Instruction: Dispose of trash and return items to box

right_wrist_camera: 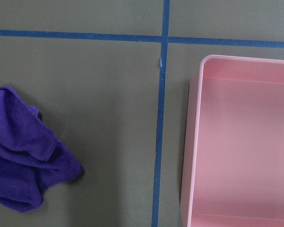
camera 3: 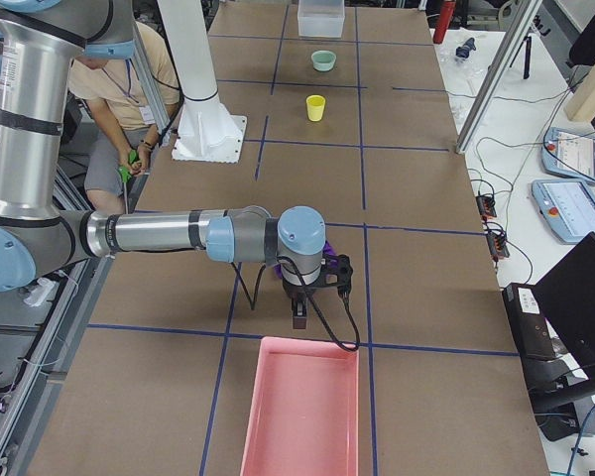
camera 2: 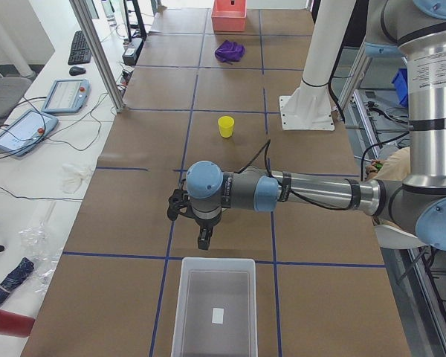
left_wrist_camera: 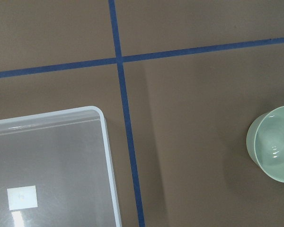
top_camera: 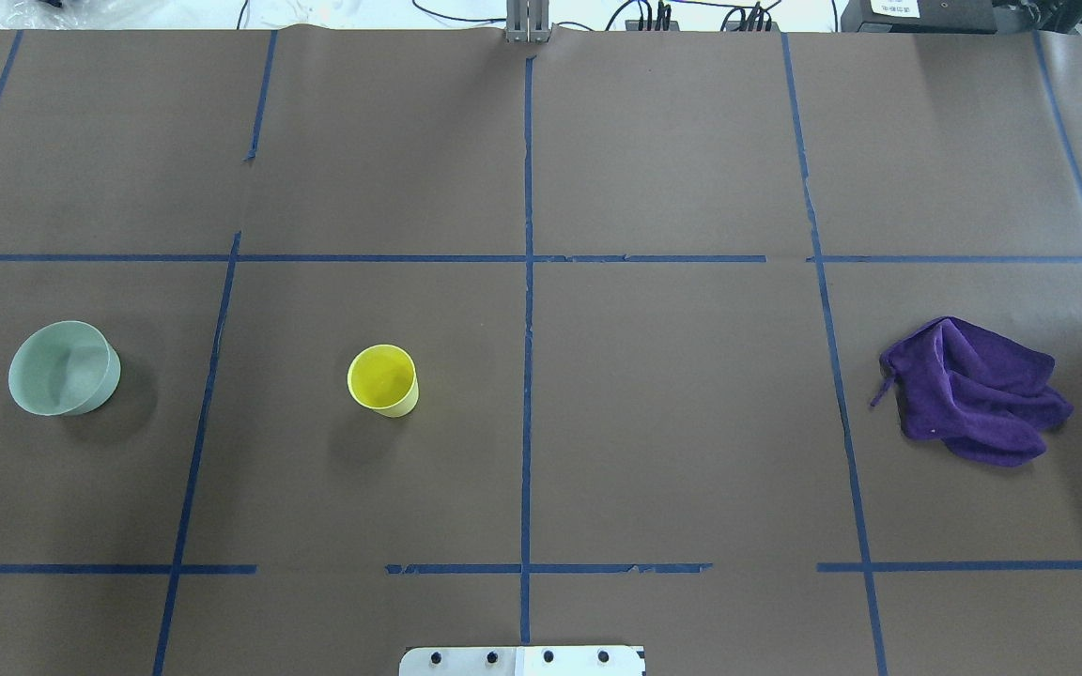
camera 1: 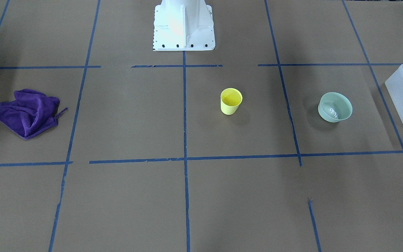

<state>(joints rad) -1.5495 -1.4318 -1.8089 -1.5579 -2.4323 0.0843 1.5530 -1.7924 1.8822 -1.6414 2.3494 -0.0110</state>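
Observation:
The small yellow cup (camera 1: 231, 100) stands upright on the brown table, left of centre in the overhead view (top_camera: 383, 379). The translucent white box (camera 1: 402, 96) sits at the table's left end, and its corner shows in the left wrist view (left_wrist_camera: 106, 142). My left gripper (camera 2: 202, 239) hangs just short of the box (camera 2: 215, 261), far from the cup (camera 2: 225, 126). My right gripper (camera 3: 299, 319) hangs at the other end. Each shows only in a side view, so I cannot tell whether it is open or shut.
A pale green bowl (top_camera: 64, 367) stands between cup and box. A crumpled purple cloth (top_camera: 973, 387) lies at the right end, near a pink bin (right_wrist_camera: 194, 142). The robot base (camera 1: 183, 26) is at the table's near edge.

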